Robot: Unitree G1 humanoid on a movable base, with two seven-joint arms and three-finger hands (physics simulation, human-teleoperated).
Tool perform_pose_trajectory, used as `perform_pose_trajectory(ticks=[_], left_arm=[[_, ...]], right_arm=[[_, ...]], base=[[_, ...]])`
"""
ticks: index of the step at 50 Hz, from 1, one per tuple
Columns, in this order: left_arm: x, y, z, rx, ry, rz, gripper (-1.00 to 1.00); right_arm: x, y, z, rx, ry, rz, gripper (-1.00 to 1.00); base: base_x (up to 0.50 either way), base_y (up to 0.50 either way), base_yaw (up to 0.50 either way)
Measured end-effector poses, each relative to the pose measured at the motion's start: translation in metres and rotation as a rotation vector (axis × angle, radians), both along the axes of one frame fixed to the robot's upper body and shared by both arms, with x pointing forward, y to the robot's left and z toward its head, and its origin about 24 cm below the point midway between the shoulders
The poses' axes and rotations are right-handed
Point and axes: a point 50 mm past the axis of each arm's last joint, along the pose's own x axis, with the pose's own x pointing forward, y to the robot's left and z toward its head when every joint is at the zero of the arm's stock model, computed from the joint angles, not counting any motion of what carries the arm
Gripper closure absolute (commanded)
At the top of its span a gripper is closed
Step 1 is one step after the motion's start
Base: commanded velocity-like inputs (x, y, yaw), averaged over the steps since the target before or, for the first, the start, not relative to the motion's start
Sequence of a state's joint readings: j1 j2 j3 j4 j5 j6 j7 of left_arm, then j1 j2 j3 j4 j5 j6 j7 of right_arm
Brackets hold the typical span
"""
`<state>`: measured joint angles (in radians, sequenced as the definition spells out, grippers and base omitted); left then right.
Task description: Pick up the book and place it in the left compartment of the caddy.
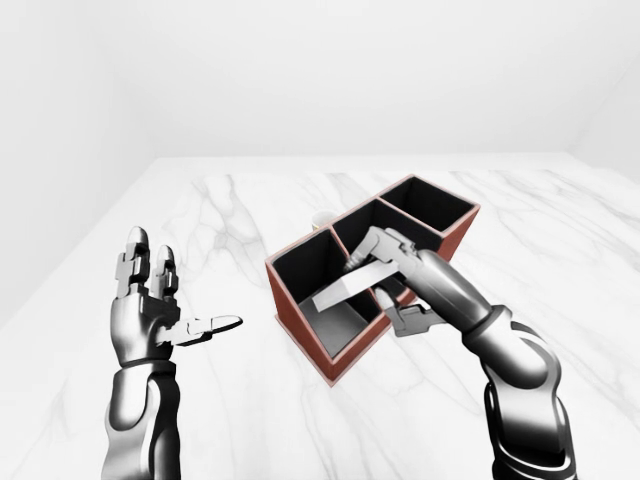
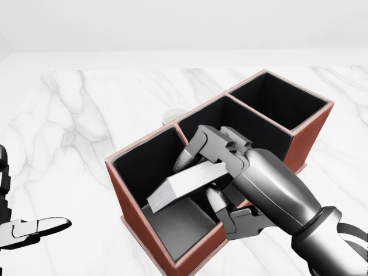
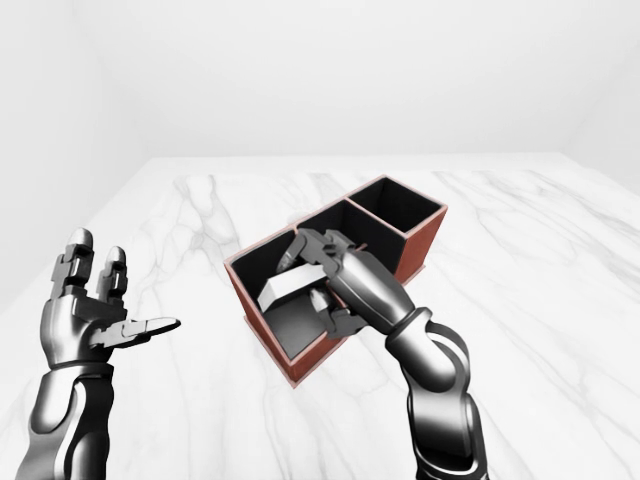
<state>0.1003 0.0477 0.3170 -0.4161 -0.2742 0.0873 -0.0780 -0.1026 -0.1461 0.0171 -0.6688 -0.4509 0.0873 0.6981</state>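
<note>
Two chrome-and-black three-finger hands showed over the white marble bench (image 1: 250,420). At the left of the left-eye view, the left hand (image 1: 150,310) was raised with its fingers spread wide, grasping nothing, well apart from everything else. Near the middle stood the red-brown, three-compartment rectangular caddy (image 2: 135,227) with black inner walls, set at a slant on the bench. Over its left compartment, the pale grey slab-shaped book (image 2: 184,185) hung tilted, its lower end dipping inside the compartment. To the right, the right hand (image 2: 221,167) was clenched around the book's upper end. A small white round object (image 2: 171,115), mostly hidden, peeked above the caddy's upper wall.
</note>
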Motion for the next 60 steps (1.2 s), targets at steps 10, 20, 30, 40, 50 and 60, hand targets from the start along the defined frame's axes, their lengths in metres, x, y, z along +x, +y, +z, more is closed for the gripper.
perform_pose_trajectory(ticks=[10, 20, 30, 40, 50, 60], left_arm=[[0.0, 0.0, 0.0, 0.001, -0.002, 0.0, -1.0], [0.0, 0.0, 0.001, 0.001, -0.002, 0.0, -1.0], [0.0, 0.0, 0.001, 0.001, -0.003, 0.001, -1.0], [0.0, 0.0, 0.001, 0.001, -0.002, 0.0, -1.0], [0.0, 0.0, 0.0, 0.001, -0.001, 0.0, -1.0], [0.0, 0.0, 0.0, 0.001, -0.001, 0.0, -1.0]], right_arm=[[0.0, 0.001, -0.002, -0.013, 0.004, -0.008, 1.0], [0.003, 0.002, -0.009, -0.023, 0.039, -0.019, 1.0], [0.006, 0.005, -0.017, -0.039, 0.073, -0.025, 1.0], [0.009, 0.006, -0.023, -0.043, 0.104, -0.032, 1.0], [0.011, 0.006, -0.025, -0.055, 0.109, -0.043, 1.0], [0.013, 0.006, -0.029, -0.06, 0.126, -0.051, 1.0]], base=[[0.0, 0.0, 0.0], [0.0, 0.0, 0.0], [0.0, 0.0, 0.0], [0.0, 0.0, 0.0], [0.0, 0.0, 0.0], [0.0, 0.0, 0.0]])
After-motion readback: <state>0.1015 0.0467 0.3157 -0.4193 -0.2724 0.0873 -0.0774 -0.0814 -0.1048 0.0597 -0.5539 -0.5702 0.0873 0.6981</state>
